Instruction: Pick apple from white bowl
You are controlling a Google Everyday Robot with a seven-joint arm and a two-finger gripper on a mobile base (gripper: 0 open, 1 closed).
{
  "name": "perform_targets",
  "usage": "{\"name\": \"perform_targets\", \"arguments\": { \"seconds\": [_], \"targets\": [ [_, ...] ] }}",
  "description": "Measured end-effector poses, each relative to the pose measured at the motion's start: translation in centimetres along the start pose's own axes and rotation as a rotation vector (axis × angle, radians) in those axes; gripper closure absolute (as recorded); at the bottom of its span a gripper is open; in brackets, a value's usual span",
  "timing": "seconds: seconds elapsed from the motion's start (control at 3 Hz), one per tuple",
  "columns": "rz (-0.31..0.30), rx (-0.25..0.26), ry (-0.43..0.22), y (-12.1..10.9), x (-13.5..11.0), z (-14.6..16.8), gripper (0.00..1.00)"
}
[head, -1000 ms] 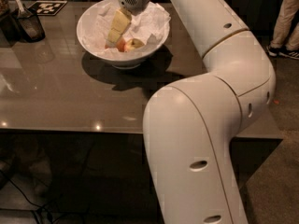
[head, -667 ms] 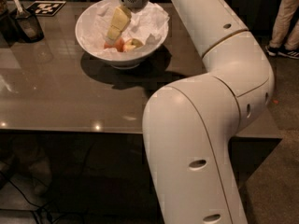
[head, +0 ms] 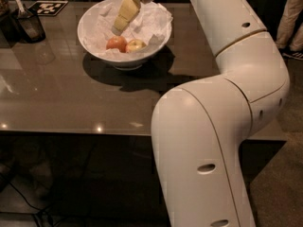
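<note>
The white bowl [head: 94,18], lined with crumpled white paper, stands on the dark table at the back centre. Two apples lie in it side by side. The pale yellow-green apple [head: 136,45] with a red blush is on the right. An evenly orange-red apple [head: 116,43] is on the left. My gripper [head: 116,30] hangs inside the bowl, pointing down and to the left. Its tip is just above the orange-red apple and up-left of the pale apple, and holds nothing I can see. My white arm fills the right side of the view.
A dark cup [head: 29,25] with a utensil in it stands at the table's back left. A black-and-white marker tag [head: 47,7] lies beside it. A person's legs [head: 291,18] stand at the far right. The table's front edge [head: 71,131] runs across the middle.
My gripper has risen a little from down among the apples to just above them. Both apples now show fully. The bowl has not moved.
</note>
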State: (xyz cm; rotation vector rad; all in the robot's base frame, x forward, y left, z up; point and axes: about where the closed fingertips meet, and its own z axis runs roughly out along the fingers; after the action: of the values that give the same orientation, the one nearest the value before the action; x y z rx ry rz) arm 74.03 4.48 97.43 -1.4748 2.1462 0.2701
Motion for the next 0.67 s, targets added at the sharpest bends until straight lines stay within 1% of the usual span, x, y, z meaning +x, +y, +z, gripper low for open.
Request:
{"name": "perform_targets", "arguments": {
  "seconds": [0.33, 0.67],
  "targets": [
    [0.031, 0.024, -0.018, -1.13, 0.22, -0.60, 0.00],
    [0.034, 0.028, -0.027, -1.44, 0.02, -0.10, 0.00]
  ]
}}
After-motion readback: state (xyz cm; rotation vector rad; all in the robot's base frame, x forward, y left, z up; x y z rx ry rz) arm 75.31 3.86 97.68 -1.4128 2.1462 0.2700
